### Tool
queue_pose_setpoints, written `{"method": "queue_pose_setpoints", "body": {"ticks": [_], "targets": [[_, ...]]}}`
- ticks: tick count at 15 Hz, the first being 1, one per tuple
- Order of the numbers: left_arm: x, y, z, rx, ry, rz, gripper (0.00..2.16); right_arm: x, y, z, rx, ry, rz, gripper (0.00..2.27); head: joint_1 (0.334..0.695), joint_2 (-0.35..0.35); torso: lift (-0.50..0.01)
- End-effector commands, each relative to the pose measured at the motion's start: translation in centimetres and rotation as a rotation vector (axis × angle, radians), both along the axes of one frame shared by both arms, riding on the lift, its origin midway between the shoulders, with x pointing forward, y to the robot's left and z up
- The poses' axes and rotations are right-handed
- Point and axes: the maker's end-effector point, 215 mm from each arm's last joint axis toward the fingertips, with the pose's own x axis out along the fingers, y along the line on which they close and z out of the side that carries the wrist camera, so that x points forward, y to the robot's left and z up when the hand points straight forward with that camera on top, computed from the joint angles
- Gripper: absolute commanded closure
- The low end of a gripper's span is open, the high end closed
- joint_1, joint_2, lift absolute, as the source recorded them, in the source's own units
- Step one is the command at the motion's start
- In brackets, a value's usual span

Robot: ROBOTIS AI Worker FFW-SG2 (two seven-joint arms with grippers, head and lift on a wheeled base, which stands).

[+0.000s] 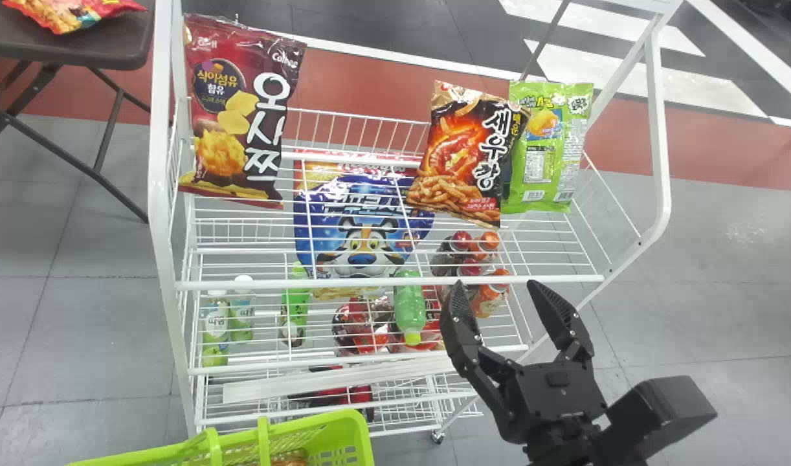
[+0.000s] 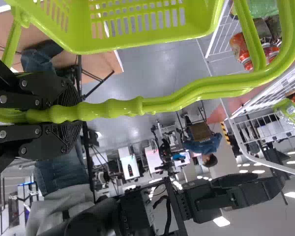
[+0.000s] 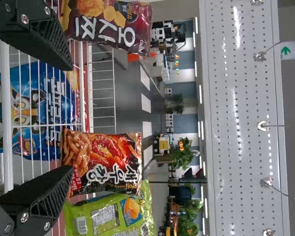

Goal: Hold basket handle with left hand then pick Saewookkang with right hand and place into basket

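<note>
Nearest us, the right gripper (image 1: 497,285) spreads its two black fingers wide, nothing between them, at the near side of the white wire rack (image 1: 369,283). Saewookkang (image 1: 460,155), a red-and-black bag, stands on the upper shelf beyond, its edge overlapping a green bag (image 1: 544,149); well to its left we note a maroon bag (image 1: 240,103). Left gripper (image 2: 78,115): closed round the lime-green basket handle (image 2: 187,101). We see the basket (image 1: 314,421) before the rack.
</note>
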Motion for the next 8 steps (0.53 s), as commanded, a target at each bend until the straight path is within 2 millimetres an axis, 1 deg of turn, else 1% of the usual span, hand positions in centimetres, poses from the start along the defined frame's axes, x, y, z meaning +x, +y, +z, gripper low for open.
{"method": "queue_pose_setpoints", "body": {"ticks": [1, 5, 7, 8], "targets": [[0.03, 0.10, -0.01, 0.000, -0.002, 0.003, 1.77, -0.08, 0.12, -0.01, -0.001, 0.006, 0.002, 0.10, 0.695, -0.350, -0.019], [0.03, 0.13, 0.04, -0.001, -0.002, 0.004, 1.77, -0.10, -0.02, 0.31, -0.004, 0.003, 0.000, 0.10, 0.695, -0.350, -0.019], [-0.03, 0.19, 0.04, -0.002, 0.000, 0.005, 1.77, -0.19, 0.01, 0.10, -0.005, 0.010, 0.001, 0.10, 0.695, -0.350, -0.019], [-0.05, 0.12, 0.18, -0.008, 0.000, 0.004, 1.77, -0.17, 0.14, -0.32, -0.009, 0.030, 0.004, 0.11, 0.695, -0.350, -0.019]]}}
